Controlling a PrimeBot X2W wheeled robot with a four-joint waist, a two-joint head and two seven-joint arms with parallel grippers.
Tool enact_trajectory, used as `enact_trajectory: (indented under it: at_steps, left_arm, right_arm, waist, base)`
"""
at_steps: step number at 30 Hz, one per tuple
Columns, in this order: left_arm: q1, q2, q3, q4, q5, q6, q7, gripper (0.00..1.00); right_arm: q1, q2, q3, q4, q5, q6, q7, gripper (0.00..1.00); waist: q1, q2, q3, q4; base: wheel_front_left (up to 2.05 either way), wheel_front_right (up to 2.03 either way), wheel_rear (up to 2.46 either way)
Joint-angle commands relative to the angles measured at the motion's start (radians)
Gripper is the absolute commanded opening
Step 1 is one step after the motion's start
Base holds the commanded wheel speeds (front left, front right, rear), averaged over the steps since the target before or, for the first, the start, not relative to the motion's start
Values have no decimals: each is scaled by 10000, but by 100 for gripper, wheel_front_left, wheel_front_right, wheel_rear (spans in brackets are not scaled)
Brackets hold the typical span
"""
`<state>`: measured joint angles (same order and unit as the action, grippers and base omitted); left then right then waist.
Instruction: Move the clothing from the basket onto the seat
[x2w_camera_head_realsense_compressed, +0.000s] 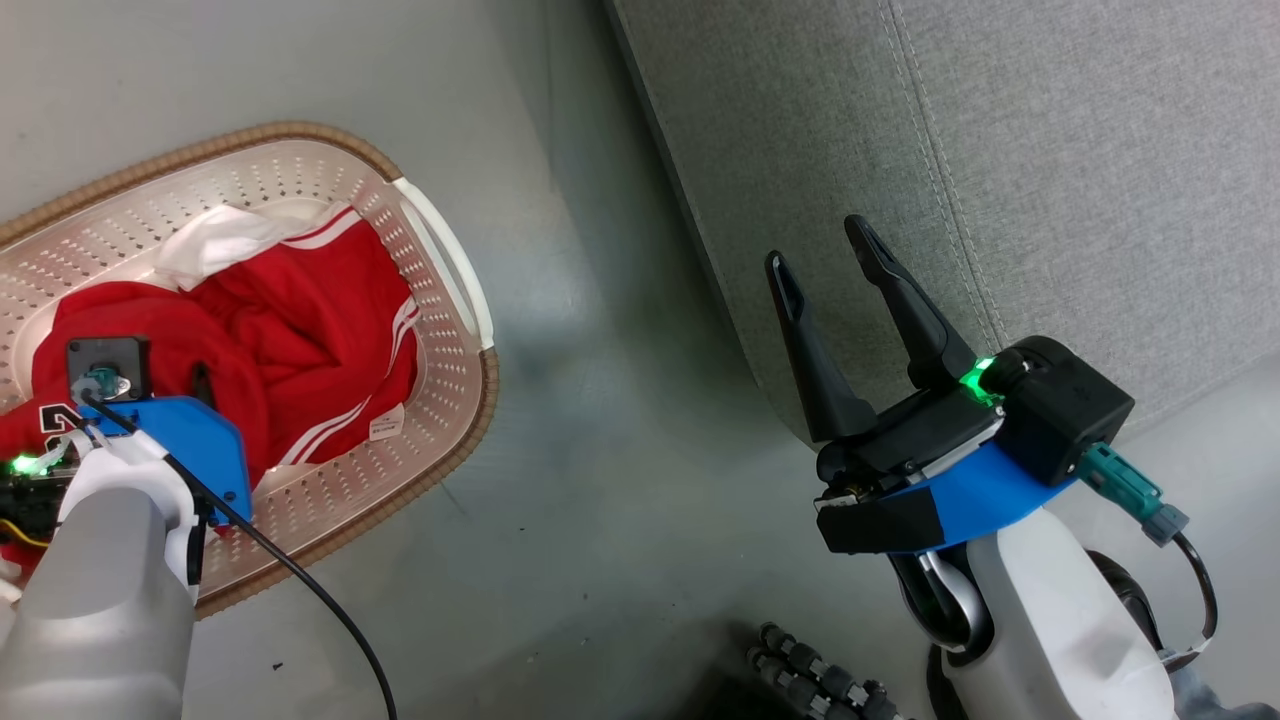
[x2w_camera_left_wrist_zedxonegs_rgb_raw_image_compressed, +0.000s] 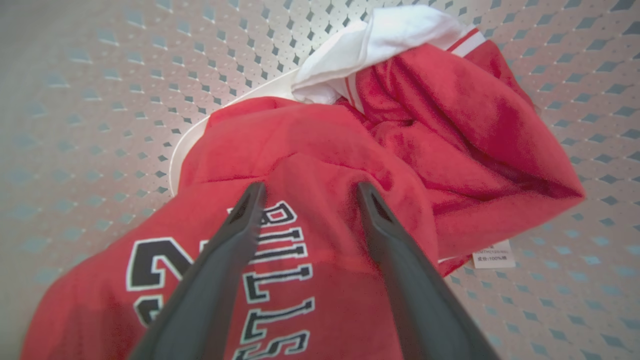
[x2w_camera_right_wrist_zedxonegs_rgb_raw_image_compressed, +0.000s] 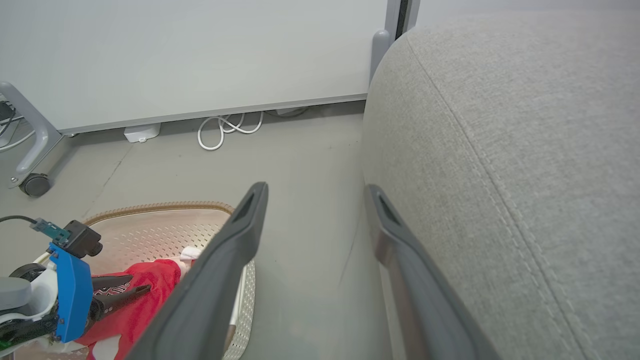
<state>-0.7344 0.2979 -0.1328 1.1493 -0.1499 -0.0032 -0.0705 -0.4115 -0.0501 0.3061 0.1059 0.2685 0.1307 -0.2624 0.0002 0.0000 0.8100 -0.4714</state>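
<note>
Left gripper (x2w_camera_left_wrist_zedxonegs_rgb_raw_image_compressed: 311, 189), jaws apart, poised over the clothing (x2w_camera_left_wrist_zedxonegs_rgb_raw_image_compressed: 450, 125) — likely soft, light, limp; the raised fold between its tips looked graspable.

Two red garments (x2w_camera_head_realsense_compressed: 300, 330) are seen crumpled together inside the basket (x2w_camera_head_realsense_compressed: 300, 165), which is set on the floor (x2w_camera_head_realsense_compressed: 600, 450) near the seat (x2w_camera_head_realsense_compressed: 1000, 150), apart from it. The jersey (x2w_camera_left_wrist_zedxonegs_rgb_raw_image_compressed: 300, 260) is marked with dark, white-outlined "BULLS" lettering and a partly visible number. The other garment (x2w_camera_left_wrist_zedxonegs_rgb_raw_image_compressed: 450, 150) is trimmed with white stripes, and white cloth is bunched at its top. The basket is cream, perforated and oval, rimmed in brown weave, with a white handle (x2w_camera_head_realsense_compressed: 450, 260). The seat is covered in grey woven fabric with a stitched seam.
</note>
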Motion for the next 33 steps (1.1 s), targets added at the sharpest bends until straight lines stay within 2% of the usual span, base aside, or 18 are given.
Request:
enact_trajectory:
  at_steps: [1, 8, 17, 18, 21, 22, 33]
  left_arm:
    - [-141, 66, 71, 62, -38, 83, 67, 100]
    - [-287, 74, 172, 444, -279, 353, 333, 100]
    - [-470, 172, 230, 669, -574, 189, 553, 100]
    - [-499, 191, 206, 695, -588, 140, 592, 92]
    - [-546, 244, 104, 708, -564, 20, 557, 13]
    - [-544, 260, 78, 708, -557, -13, 522, 0]
    - [-709, 366, -40, 885, -749, -242, 595, 0]
  right_arm:
    - [-165, -3, 16, -53, 69, 1, -38, 100]
    - [-206, -3, 94, -67, 188, 1, -37, 100]
    - [-285, -3, 117, -102, 359, 1, -38, 100]
    - [-287, -3, 114, -91, 373, 1, -38, 100]
    - [-297, -3, 102, -70, 414, 1, -38, 100]
    - [-298, -3, 105, -70, 429, 1, -38, 100]
    - [-315, -3, 78, -34, 455, 1, -38, 100]
  waist:
    - [-2, 0, 45, -28]
    - [-2, 0, 175, -99]
    - [-2, 0, 378, -191]
    - [-2, 0, 379, -196]
    - [-2, 0, 372, -210]
    - [-2, 0, 368, -214]
    - [-2, 0, 343, -229]
  base:
    - [0, 0, 0]
    - [0, 0, 0]
    - [0, 0, 0]
    - [0, 0, 0]
    - [0, 0, 0]
    - [0, 0, 0]
    - [0, 0, 0]
